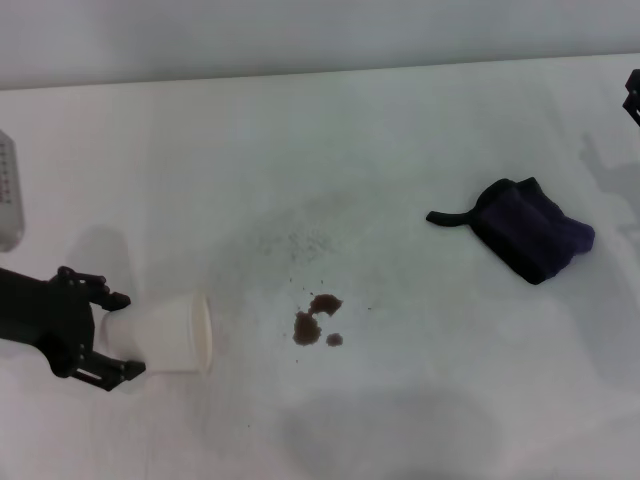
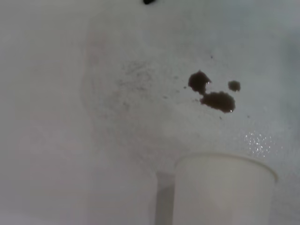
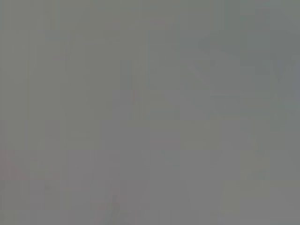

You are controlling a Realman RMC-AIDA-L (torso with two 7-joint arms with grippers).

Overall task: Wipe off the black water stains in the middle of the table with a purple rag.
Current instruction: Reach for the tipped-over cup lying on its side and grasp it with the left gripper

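The black water stains (image 1: 318,320) are a few small dark blotches with fine specks above them, in the middle of the white table (image 1: 400,130). They also show in the left wrist view as stains (image 2: 213,93) beyond the cup. The purple rag (image 1: 535,230) lies bunched at the right, its black strap tail pointing left, with no gripper touching it. My left gripper (image 1: 126,335) sits low at the left, open, its fingers straddling the base of a tipped white paper cup (image 1: 170,335). Only a black bit of my right gripper (image 1: 632,100) shows at the far right edge, well above the rag.
The paper cup (image 2: 222,192) lies on its side with its mouth toward the stains. A grey flat object (image 1: 8,190) pokes in at the left edge. The right wrist view shows only plain grey.
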